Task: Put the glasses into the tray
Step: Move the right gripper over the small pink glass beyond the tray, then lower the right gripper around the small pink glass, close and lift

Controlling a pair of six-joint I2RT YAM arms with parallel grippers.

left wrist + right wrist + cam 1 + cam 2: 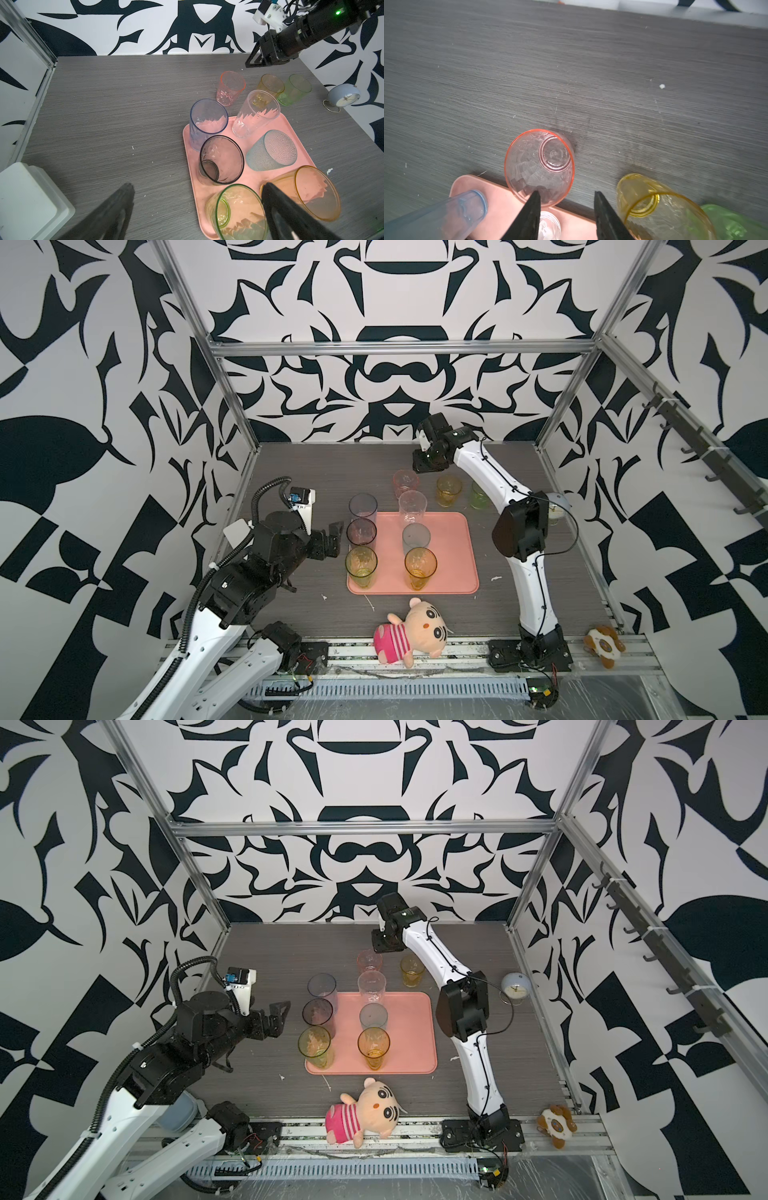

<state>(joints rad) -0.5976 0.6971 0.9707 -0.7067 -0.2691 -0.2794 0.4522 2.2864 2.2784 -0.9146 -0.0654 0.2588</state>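
The salmon-pink tray (453,560) holds several glasses: blue-grey (363,506), smoky (361,531), yellow-green (360,566), clear (412,506), teal (272,149) and amber (420,566). Behind the tray, on the table, stand a pink glass (405,483), a yellow glass (449,490) and a green glass (480,494). My right gripper (566,193) hangs open above the pink glass (539,166), one fingertip over its rim, holding nothing. My left gripper (332,541) stands wide open just left of the tray, beside the smoky glass (220,160), empty.
A pink-striped plush doll (409,628) lies at the table's front edge and a small brown plush (602,645) at the front right. A round clock (515,986) stands at the right side. A white box (27,199) sits on the left.
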